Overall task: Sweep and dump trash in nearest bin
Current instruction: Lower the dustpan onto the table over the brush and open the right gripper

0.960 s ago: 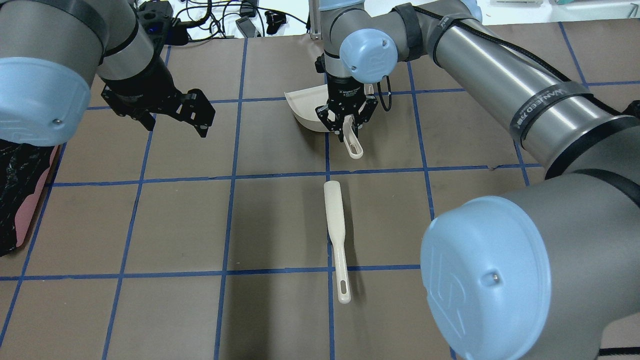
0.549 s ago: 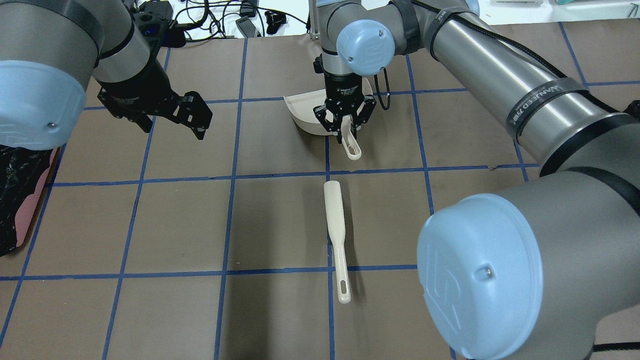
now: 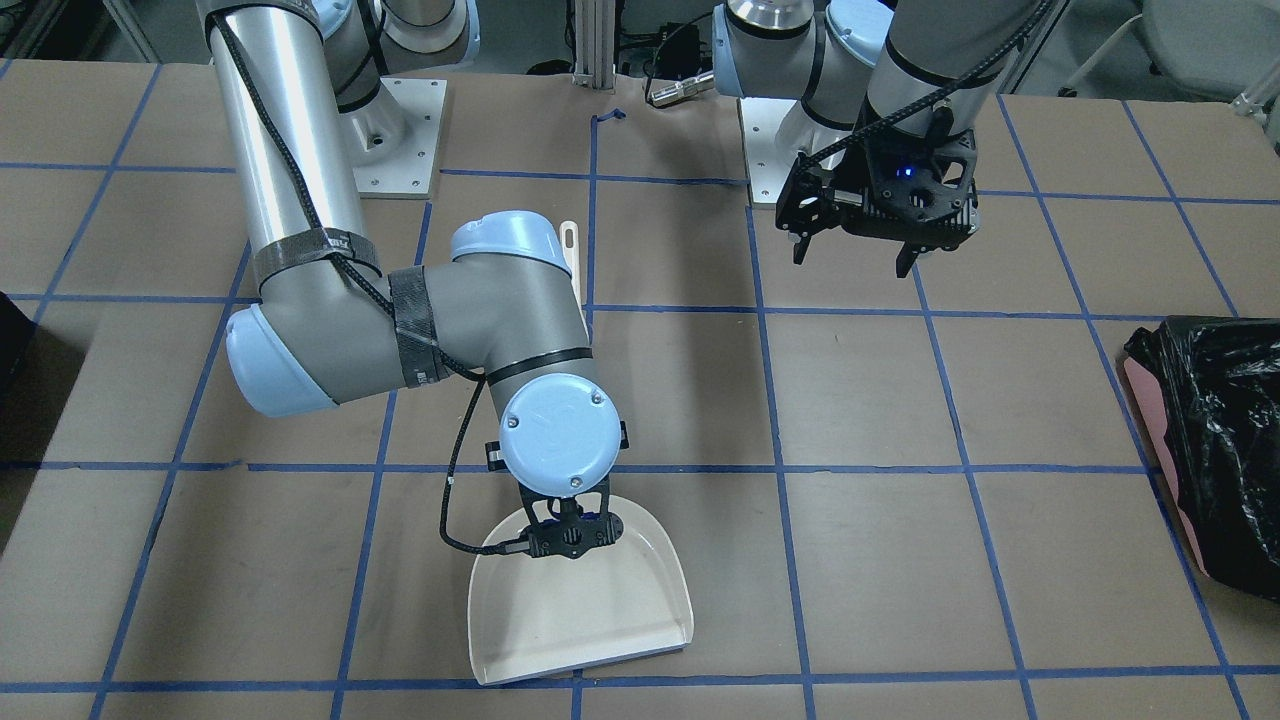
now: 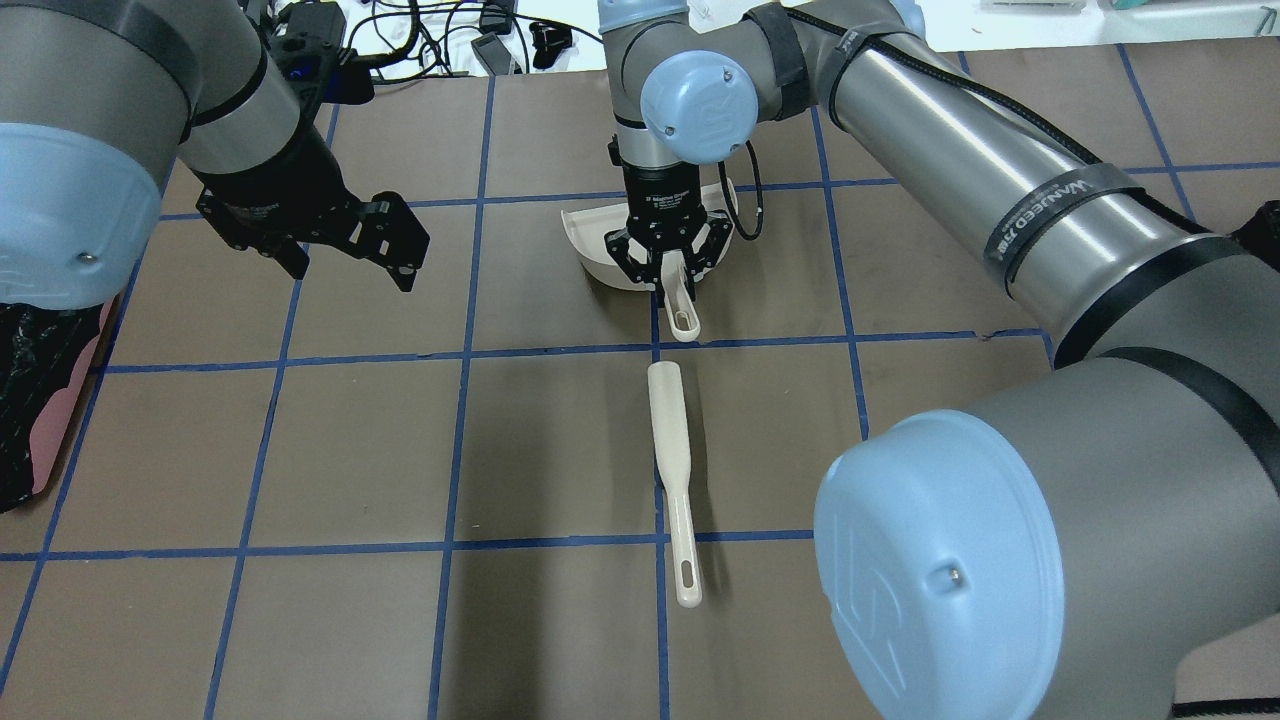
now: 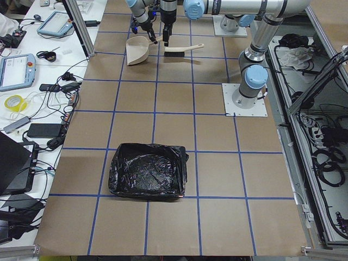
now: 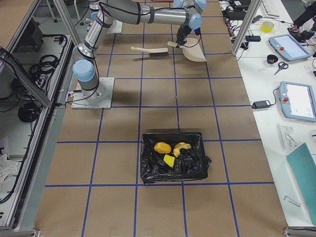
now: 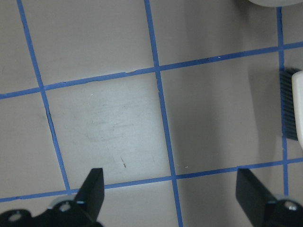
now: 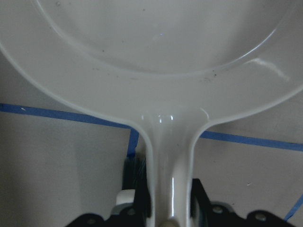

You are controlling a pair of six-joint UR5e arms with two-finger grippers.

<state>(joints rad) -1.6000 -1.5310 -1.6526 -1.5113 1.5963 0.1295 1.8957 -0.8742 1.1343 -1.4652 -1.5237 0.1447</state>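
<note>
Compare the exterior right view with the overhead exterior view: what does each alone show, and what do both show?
Only exterior right: an orange lump, a cream piece and a yellow sponge wedge, all lying in a black-lined bin. Only overhead: the left gripper, jaws open and empty, above the table. Both: the white dustpan, its handle held by the right gripper, and the brush lying on the table.

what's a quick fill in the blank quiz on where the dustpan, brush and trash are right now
The right gripper is shut on the handle of the ____.
The left gripper holds nothing, its fingers ____.
The brush lies on the table, held by ____ gripper.
All three bits of trash lie in the black-lined ____.
Missing words: dustpan; open; neither; bin.
</note>
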